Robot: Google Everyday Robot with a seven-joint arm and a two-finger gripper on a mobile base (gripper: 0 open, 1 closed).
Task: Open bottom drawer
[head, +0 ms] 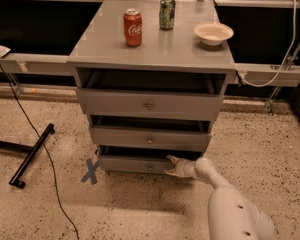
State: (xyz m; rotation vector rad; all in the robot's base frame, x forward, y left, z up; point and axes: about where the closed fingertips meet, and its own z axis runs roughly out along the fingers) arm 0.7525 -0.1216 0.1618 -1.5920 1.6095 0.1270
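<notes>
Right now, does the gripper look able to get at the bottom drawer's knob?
Probably yes: the gripper sits at the bottom drawer front, just beside its knob, with nothing between them.

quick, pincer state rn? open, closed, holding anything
pincer: low by the floor, at the right end of the bottom drawer front; part open.

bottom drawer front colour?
Bottom drawer grey, camera view; gripper at its right end.
</notes>
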